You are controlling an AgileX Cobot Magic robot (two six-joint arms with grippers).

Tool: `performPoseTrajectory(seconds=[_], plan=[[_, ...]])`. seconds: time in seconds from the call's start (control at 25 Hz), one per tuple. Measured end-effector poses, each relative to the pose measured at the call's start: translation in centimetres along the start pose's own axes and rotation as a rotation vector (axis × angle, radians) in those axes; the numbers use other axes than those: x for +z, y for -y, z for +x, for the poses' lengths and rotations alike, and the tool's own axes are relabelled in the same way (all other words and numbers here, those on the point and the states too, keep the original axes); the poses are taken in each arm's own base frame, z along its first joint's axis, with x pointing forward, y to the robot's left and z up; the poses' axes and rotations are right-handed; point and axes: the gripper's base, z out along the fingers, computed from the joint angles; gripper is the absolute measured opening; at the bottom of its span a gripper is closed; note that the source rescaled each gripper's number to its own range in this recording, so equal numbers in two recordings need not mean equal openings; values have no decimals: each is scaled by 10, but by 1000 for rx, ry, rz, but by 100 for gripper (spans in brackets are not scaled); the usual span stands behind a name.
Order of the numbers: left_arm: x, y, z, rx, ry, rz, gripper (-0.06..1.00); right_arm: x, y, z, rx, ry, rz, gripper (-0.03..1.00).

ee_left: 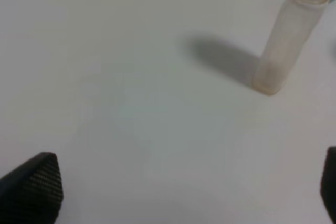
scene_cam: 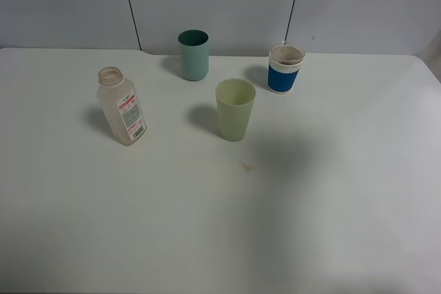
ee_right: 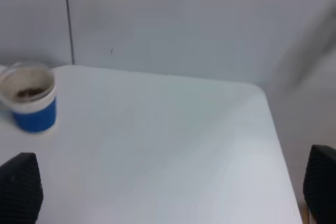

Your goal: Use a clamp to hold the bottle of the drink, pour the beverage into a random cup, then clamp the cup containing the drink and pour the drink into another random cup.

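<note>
Bottle (scene_cam: 122, 106): upright, capless, at 9 o'clock on the table (scene_cam: 331, 197).
Green tumbler (scene_cam: 235, 109): centre, upright.
Blue cup (scene_cam: 285, 69): at 1 o'clock, upright.
Teal cup (scene_cam: 193, 54): at 12 o'clock.
Left gripper (ee_left: 178, 187): jaws wide, holding nothing.
Right gripper (ee_right: 170, 192): jaws wide, holding nothing.

Of our own body, only the finger ends show, and only through the wrist cameras; the high camera catches none of us. On our left gripper (ee_left: 178, 192) we see one fingertip (ee_left: 32, 186) as a black, blunt wedge with rounded corners and a fine woven or ribbed texture across its face. The opposite tip is a thin dark sliver at the frame's edge. On our right gripper (ee_right: 173, 190) both fingertips (ee_right: 20, 186) appear as matte black rounded blocks, their surface texture finely woven or ribbed. We see no cables, screws or markings.
</note>
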Motion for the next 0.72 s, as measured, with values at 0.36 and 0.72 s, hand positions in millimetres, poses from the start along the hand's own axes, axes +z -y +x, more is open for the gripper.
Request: performPoseTrajectory(seconds=[0.36, 0.72], plan=[[0, 0, 0, 0, 0, 0, 100, -65, -4, 24, 39, -28, -10, 100], [0, 0, 0, 0, 0, 0, 100, -110, -8, 42, 73, 65, -7, 100]])
